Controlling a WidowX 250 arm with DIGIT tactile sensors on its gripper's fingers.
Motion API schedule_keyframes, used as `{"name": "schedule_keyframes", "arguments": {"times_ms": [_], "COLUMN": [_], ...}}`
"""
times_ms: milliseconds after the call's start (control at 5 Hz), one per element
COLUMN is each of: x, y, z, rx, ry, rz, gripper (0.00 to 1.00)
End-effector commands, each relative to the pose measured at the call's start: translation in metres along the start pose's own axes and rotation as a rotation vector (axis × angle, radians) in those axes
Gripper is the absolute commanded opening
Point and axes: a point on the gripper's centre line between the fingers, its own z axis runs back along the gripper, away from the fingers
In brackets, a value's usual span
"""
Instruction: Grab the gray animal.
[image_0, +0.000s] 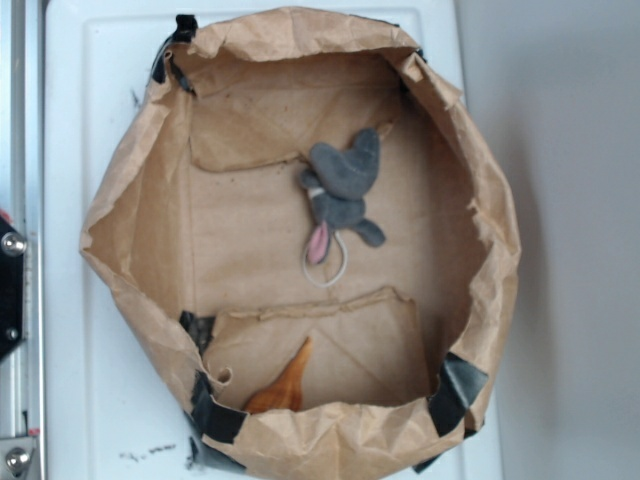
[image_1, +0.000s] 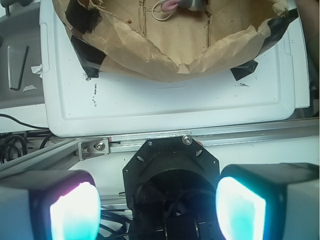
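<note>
The gray animal (image_0: 343, 190) is a small dark-gray plush lying inside the open paper bag (image_0: 130, 230), a little right of its middle, with a pink ear and a thin white ring (image_0: 326, 268) pointing toward the near side. The wrist view shows only its lower edge (image_1: 192, 4) and the ring at the top of the frame. My gripper (image_1: 157, 205) is open, its two glowing pads (image_1: 75, 212) far apart, with nothing between them. It hangs over the black robot base (image_1: 170, 170), well short of the bag. It does not show in the exterior view.
An orange-brown pointed object (image_0: 285, 385) lies in the bag's near part on a folded flap. The bag stands on a white board (image_1: 165, 105), held by black tape (image_0: 455, 390). An aluminium rail (image_1: 240, 134) runs between board and base. Cables lie at left (image_1: 15, 142).
</note>
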Motion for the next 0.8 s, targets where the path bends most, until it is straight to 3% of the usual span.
{"name": "schedule_keyframes", "arguments": {"times_ms": [0, 200, 400, 600], "x": [0.0, 0.051, 0.097, 0.138], "y": [0.0, 0.019, 0.029, 0.042], "z": [0.0, 0.004, -0.011, -0.032], "rx": [0.0, -0.042, -0.054, -0.104], "ry": [0.0, -0.016, -0.119, -0.197], "rz": [0.0, 0.02, 0.1, 0.154], "gripper": [1.0, 1.0, 1.0, 1.0]}}
